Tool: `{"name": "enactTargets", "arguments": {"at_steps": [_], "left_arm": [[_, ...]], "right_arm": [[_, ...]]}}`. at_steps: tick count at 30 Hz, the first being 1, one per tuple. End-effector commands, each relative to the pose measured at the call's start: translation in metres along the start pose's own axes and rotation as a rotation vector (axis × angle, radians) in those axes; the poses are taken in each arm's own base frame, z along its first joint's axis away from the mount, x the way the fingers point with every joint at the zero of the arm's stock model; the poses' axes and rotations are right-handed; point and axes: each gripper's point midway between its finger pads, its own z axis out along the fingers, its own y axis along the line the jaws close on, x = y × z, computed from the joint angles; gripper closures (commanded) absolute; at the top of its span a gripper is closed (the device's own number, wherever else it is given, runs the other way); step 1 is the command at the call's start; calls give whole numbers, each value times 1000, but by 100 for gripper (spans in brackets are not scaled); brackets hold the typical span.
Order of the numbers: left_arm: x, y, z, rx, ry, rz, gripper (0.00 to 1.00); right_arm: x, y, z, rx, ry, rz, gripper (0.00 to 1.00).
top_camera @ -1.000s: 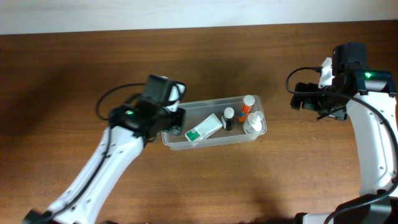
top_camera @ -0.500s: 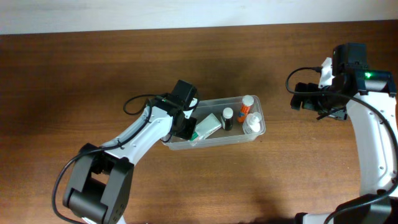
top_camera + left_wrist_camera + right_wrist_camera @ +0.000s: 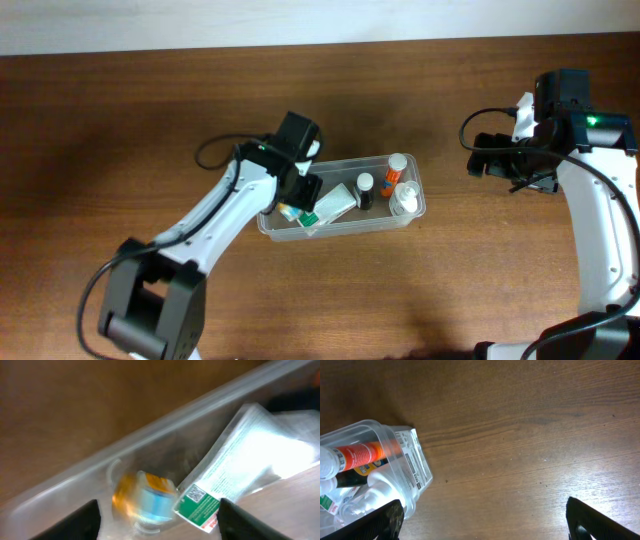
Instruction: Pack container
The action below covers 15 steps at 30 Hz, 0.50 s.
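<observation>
Plastic, thin and clear, makes the container (image 3: 345,229) look light and a little springy. Its walls would probably flex under a hard pinch, and the smooth surface looks slippery. It sits flat on the table (image 3: 150,120), with one short end directly beneath the left gripper (image 3: 300,188) and the other end well apart from the right gripper (image 3: 482,160). The thin rim at a short end looks like the best hold, one finger inside the wall and one outside. The tub would need to stay level, since the loose contents would likely slide or roll. Inside, below and between the left fingers (image 3: 87,517), lies a small orange bottle (image 3: 145,500), blurred in the wrist view. Touching it is a white packet (image 3: 235,460) with a green label. Farther from that gripper stand a white-capped black bottle (image 3: 367,190), an orange tube (image 3: 395,172) and a white bottle (image 3: 405,200). The left jaws are spread wide and hold nothing. The right jaws are also apart and empty over bare wood, with the tub's labelled end off to one side of them.
</observation>
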Motion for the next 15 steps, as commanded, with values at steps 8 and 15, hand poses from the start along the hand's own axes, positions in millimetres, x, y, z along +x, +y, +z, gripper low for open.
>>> {"name": "enactTargets", "arguments": {"at_steps": [8,15], "left_arm": [[-38,58,-139,-116,-328,-136,1],[-31,130,-154,-195,-365,-321,1]], "right_arm": [[1,2,2,-6,4,-25,4],[-25,14,1,-19,-106,-108,0]]}}
